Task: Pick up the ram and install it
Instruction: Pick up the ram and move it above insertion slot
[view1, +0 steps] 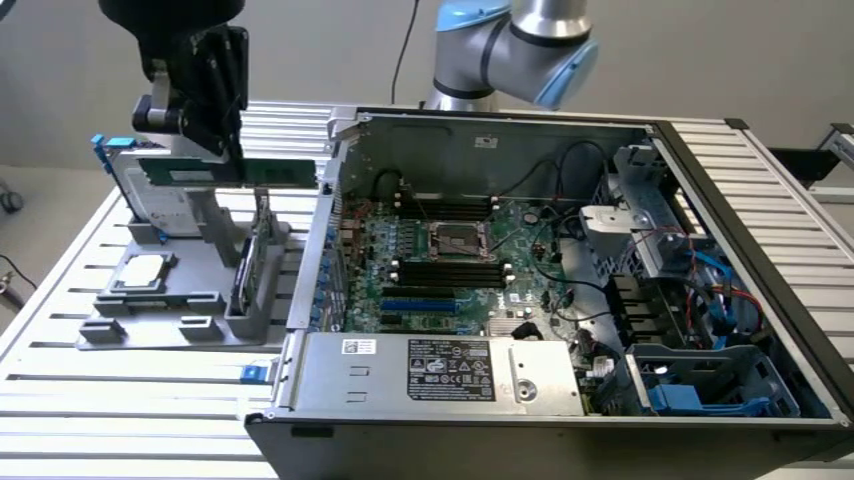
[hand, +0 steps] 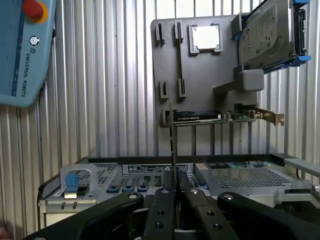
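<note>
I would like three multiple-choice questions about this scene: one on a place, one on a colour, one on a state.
1. Where is the ram?
A) flat on the table
B) in the air over the grey holder
C) plugged into a slot

2. What colour are the rails of the hard drive?
A) red
B) blue
C) yellow

3. How is the gripper?
A) open, empty
B) shut on a screwdriver
C) shut on the ram

Answers:
1 B: it hangs clear above the holder.
2 B: blue strips edge the drive.
3 C: its fingers clamp the stick.
</note>
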